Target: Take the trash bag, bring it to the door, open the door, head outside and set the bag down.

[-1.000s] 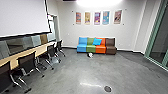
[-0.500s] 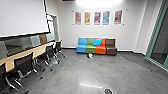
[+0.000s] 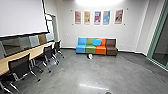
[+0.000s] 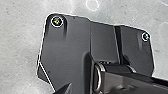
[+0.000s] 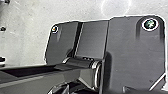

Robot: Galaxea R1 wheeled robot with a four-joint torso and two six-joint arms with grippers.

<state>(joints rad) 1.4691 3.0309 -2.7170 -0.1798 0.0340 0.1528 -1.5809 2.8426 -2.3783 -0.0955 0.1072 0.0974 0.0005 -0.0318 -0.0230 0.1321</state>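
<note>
On the floor in front of the sofa, in the head view, lies a small white thing (image 3: 89,56) with a dark part; whether it is the trash bag I cannot tell. It stands well away from the robot, close to the sofa's foot. A doorway (image 3: 50,28) with a pale pane opens in the far left corner. How my two grippers stand cannot be made out in the wrist views, and no bag can be seen at either of them.
Black chairs (image 3: 20,67) line a long wooden table (image 3: 35,54) on the left, below a screen (image 3: 21,17). A colourful sofa (image 3: 90,47) stands against the back wall. Green-framed glass (image 3: 161,42) runs along the right. Grey floor (image 3: 75,70) lies between.
The head camera has moved forward: the near chairs slide toward the left edge and the round dark floor fitting drops to the bottom edge. The sofa looks slightly larger.
</note>
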